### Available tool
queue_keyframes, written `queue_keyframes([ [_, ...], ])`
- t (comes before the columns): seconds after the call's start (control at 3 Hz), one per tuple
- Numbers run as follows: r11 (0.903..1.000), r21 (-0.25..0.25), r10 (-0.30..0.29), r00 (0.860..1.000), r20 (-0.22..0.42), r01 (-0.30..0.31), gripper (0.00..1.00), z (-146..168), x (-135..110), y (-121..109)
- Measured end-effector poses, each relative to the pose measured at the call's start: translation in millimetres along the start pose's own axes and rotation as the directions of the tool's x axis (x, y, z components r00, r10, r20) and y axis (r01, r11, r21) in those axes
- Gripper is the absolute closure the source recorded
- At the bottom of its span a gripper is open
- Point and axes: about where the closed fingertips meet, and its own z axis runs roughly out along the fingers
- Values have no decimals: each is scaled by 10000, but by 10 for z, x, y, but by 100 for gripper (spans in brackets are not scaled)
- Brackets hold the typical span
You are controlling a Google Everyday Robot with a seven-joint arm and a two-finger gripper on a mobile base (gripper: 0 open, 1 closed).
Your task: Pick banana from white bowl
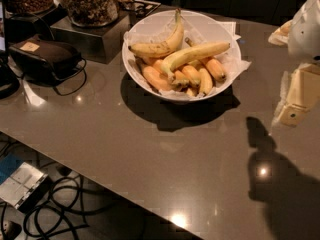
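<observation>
Banana (196, 53) pale, curved, tool (296, 106) far right

— What else is out there?
— I see a grey table (150, 159), a glass jar (92, 4) on a metal box (95, 39), a dark case (45, 54) left of it, and cables (60, 204) on the floor. My gripper (292, 115) hangs at the right edge.

A: Where is the arm?
B: At the far right edge. A white, rounded part of the arm (307, 29) shows near the top, cut off by the frame.
A: And the gripper?
B: The gripper (294, 111) hangs just below that white part. It is cream-coloured and boxy, and partly out of view.
A: How is it posed?
B: Tilted, with its lower end pointing down and to the left, and it hangs in the air.
</observation>
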Motion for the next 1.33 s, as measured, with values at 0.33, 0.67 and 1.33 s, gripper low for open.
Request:
queue_keyframes([
  [0.33, 10000, -15, -45, 10000, 12, 45, 0, 3, -41, -14],
  [0.67, 9998, -69, -193, 9998, 57, 193, 0, 19, -177, -62],
  [1.33, 9896, -373, -1398, 9901, -150, 1392, 0, 148, -625, -258],
])
